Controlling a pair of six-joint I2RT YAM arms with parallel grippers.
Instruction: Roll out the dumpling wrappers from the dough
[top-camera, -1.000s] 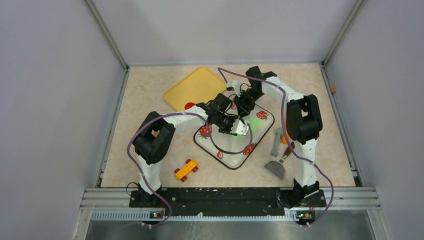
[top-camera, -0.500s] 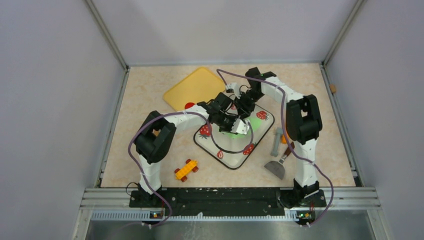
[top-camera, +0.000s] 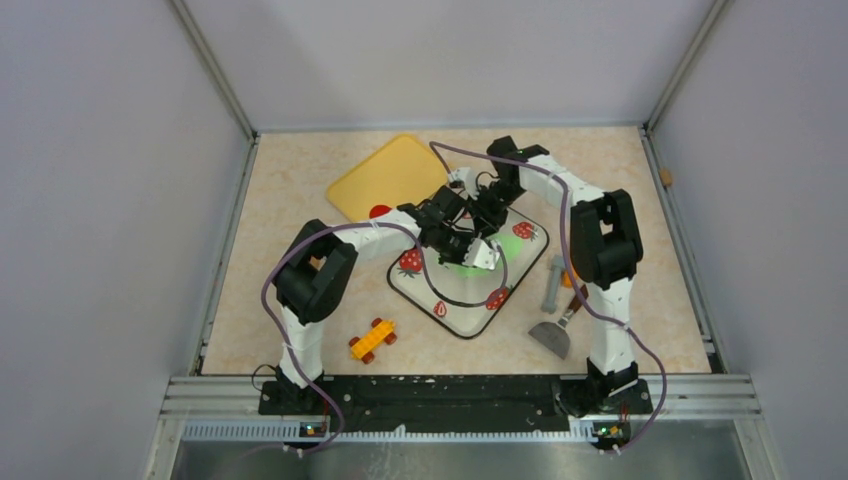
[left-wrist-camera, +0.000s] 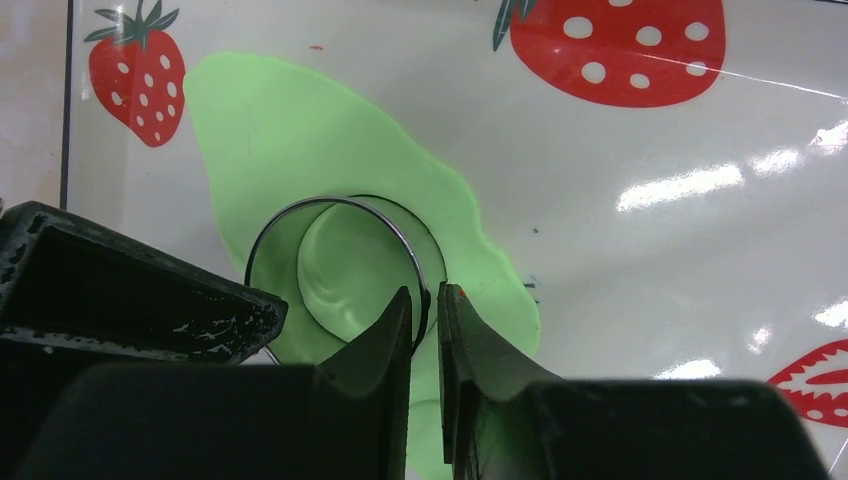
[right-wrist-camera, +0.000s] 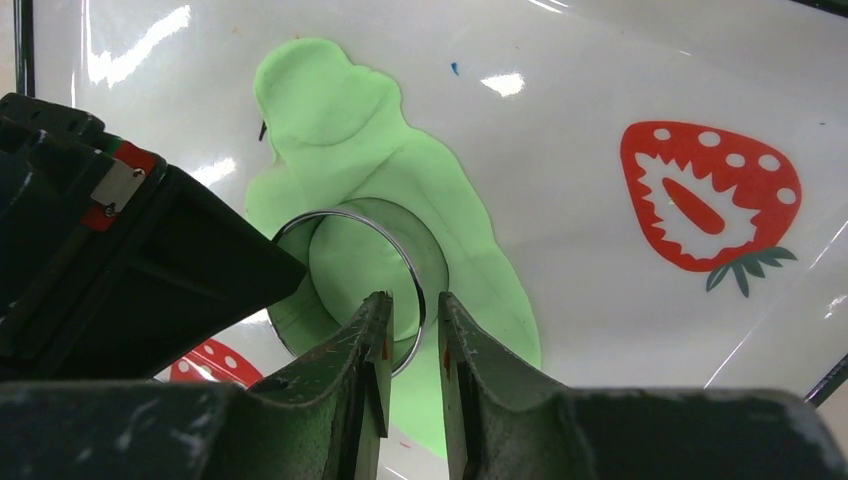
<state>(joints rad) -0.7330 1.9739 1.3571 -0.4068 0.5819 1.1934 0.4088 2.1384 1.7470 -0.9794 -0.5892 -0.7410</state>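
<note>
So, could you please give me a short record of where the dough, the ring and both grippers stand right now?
surface: white strawberry mat
dough: bright green, pressed into a flat, uneven sheet on the mat
ring cutter: metal ring standing on the dough, green showing inside it
left gripper: one finger inside the ring and one outside, closing on its wall
right gripper: still part open, fingers on either side of the ring's wall, at another spot
</note>
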